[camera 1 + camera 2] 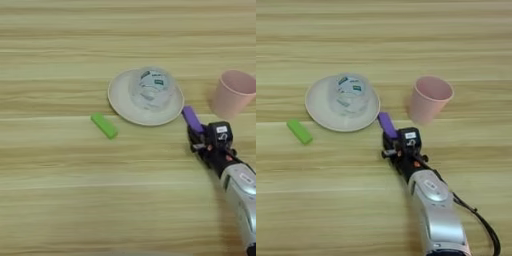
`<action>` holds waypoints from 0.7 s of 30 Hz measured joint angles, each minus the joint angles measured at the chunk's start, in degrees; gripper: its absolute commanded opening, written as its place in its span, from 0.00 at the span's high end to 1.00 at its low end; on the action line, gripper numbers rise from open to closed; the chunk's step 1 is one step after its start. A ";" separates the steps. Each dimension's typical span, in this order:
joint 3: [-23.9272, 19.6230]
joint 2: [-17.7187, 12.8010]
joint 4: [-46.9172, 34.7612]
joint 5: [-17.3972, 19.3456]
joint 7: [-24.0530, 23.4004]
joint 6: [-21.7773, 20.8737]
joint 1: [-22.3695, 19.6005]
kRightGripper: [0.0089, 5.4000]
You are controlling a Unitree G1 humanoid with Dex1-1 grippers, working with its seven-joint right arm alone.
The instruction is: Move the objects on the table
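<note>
My right gripper (390, 141) pinches the purple bar (387, 124) beside the plate (316, 107); next, I reckon, lift it clear.

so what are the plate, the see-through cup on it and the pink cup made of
The plate: cream, matte, evenly coloured, likely plastic or ceramic; the look leaves it open. The clear cup standing on it: transparent, thin-walled, with a printed label, probably plastic, though glass cannot be ruled out. The pink cup: opaque, one flat pastel colour, dull finish, most likely plastic.
</note>
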 measured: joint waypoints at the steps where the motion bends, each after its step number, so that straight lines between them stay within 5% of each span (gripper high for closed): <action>1: -0.22 -0.25 -0.90 0.01 0.19 0.21 0.85 0.74; 13: 1.65 -5.53 -16.12 0.72 9.92 3.61 14.49 0.74; 21: 4.45 -6.59 -19.28 1.30 14.33 3.67 16.84 0.74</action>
